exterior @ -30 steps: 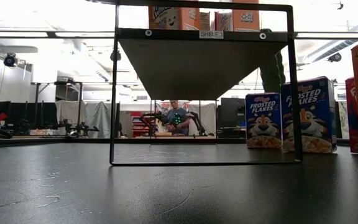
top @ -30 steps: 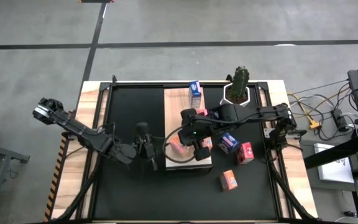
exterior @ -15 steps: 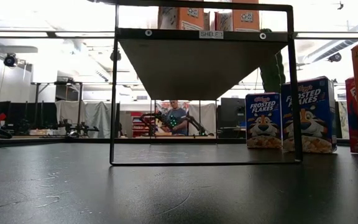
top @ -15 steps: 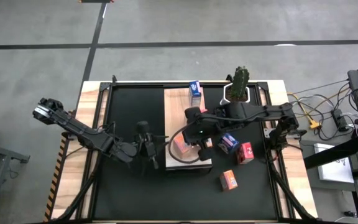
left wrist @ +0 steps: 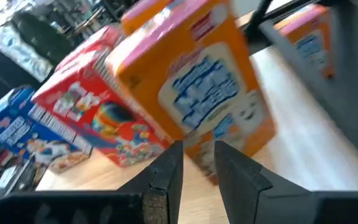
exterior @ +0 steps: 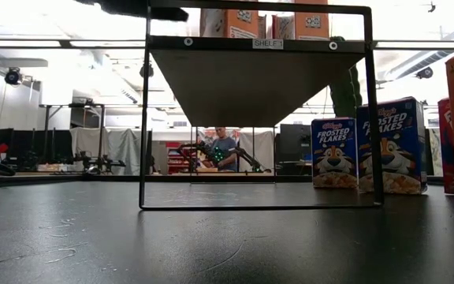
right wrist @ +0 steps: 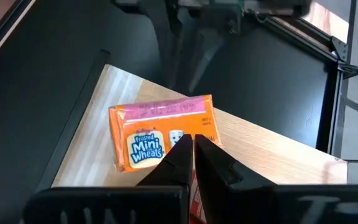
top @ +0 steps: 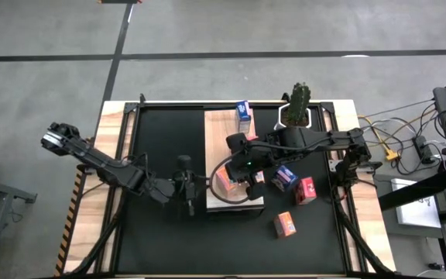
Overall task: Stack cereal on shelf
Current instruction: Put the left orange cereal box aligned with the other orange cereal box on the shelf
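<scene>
Counter point(top: 111, 232) edges of bare wood frame a black mat point(top: 153, 240), and the left half of that mat is open, crossed only by the left arm. In the high view the left hand point(top: 190, 187) hovers at centre-left, just beside the left edge of the shelf point(top: 217, 128), its fingers point(left wrist: 167, 176) slightly parted and grasping nothing. Its wrist view looks onto three boxes side by side on the wood: a blue one point(left wrist: 18, 134), a red one point(left wrist: 98, 118) and an orange one point(left wrist: 197, 81) nearest the fingers. The shelf runs from upper centre to below centre as a long pale board. One blue box point(top: 244, 115) stands at its upper end, with a red box just below it. The right hand point(top: 244, 175) sits over the shelf's lower half, fingers point(right wrist: 179, 157) pressed nearly together around nothing. An orange Mini Wheats box point(right wrist: 162, 130) stands upright on the wood just past them, close to the board's corner. Right of the shelf, three boxes stand apart on the mat: one blue point(top: 285, 177), one red point(top: 306, 189) and one orange point(top: 286, 225). A single cactus point(top: 299, 101) stands at upper right. In the low view, open mat lies beneath the raised board, and two Frosted Flakes boxes point(exterior: 333, 152) stand at right.
</scene>
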Controlling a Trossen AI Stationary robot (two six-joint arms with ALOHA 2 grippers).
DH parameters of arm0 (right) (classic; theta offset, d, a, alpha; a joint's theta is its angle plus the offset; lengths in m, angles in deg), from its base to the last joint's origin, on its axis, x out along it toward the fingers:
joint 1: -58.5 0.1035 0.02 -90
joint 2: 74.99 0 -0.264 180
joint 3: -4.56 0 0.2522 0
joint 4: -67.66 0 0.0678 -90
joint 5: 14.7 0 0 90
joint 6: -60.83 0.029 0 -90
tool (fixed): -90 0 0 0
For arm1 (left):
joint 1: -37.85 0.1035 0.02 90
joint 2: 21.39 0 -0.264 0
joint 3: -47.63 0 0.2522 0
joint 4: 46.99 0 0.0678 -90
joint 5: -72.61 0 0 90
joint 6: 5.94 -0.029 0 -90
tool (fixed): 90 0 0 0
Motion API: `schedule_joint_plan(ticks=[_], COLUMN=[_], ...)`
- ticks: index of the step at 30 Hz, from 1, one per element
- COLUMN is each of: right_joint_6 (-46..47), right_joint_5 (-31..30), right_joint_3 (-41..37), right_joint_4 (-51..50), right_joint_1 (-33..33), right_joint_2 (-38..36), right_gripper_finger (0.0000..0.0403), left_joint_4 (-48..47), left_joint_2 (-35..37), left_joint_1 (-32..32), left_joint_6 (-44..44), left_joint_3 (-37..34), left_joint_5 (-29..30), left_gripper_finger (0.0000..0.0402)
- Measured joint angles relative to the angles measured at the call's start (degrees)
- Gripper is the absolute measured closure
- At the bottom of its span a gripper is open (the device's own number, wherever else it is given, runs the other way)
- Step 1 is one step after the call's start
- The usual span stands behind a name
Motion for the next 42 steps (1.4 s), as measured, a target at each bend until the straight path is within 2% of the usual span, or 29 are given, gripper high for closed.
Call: schedule_joint_plan(ticks=[8, 17, 28, 42], right_joint_6=[0.09, -0.18, -2.27, -1.66], right_joint_5=[0.04, 0.05, 3.32, 3.27], right_joint_3=[0.0, -0.75, -5.54, -6.75], right_joint_4=[-0.16, 1.97, 9.34, 5.16], right_joint_1=[0.0, 0.0, 0.0, -0.02], right_joint_2=[-0.02, -0.02, 0.0, -0.5], right_gripper_finger=[0.0394, 0.0394, 0.0394, 0.0394], left_joint_4=[4.5, 9.14, 9.05, 6.81], left_joint_2=[-3.12, -6.14, -5.37, -4.39], left_joint_1=[4.22, 6.01, 4.98, 1.66], left_joint_6=[-0.15, -0.64, -0.44, -0.17], left_joint_3=[-0.28, 0.07, 0.07, 0.07], left_joint_5=[0.07, 0.1, 0.09, 0.05], left_gripper_finger=[0.0326, 0.0326, 0.0326, 0.0326])
